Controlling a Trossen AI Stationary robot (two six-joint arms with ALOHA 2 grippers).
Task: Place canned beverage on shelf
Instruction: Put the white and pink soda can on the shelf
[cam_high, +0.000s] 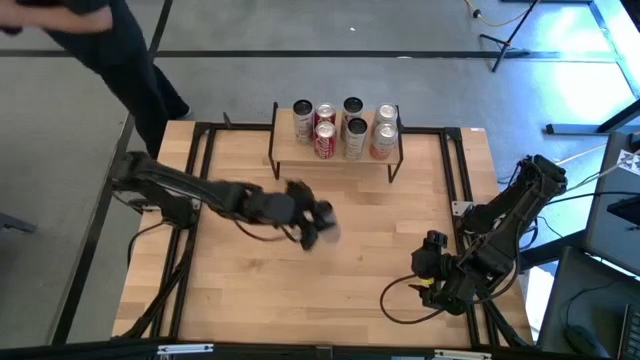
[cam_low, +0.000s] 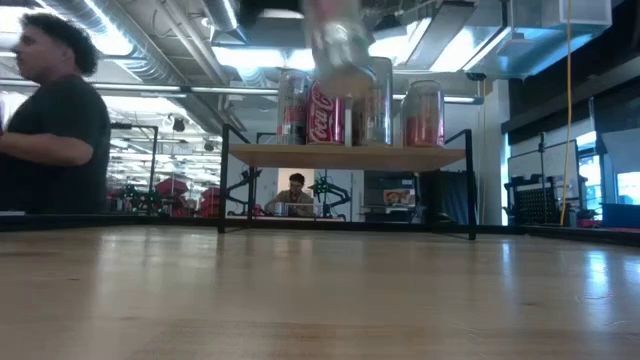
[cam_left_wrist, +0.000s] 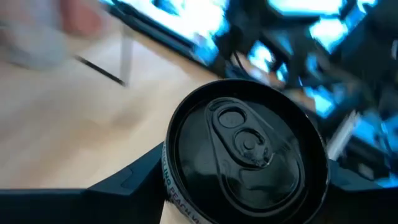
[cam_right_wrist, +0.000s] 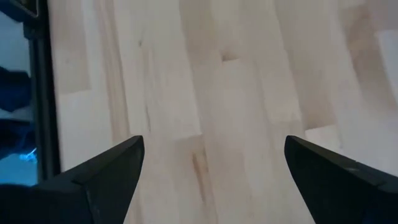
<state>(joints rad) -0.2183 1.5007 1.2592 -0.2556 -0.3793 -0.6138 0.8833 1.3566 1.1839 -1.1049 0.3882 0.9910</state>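
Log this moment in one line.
left gripper: shut on can | right gripper: open, idle | shelf: seven cans

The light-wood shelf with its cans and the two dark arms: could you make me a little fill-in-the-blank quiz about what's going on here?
1. The small light-wood shelf on black metal legs already carries ___ cans.
2. The black-topped beverage can sits between the fingers of the ___ gripper.
3. The right gripper hangs over bare tabletop with its fingers ___.
4. Seen from above, the held can is above the wooden ___, not the shelf.

Missing words: seven; left; open; tabletop
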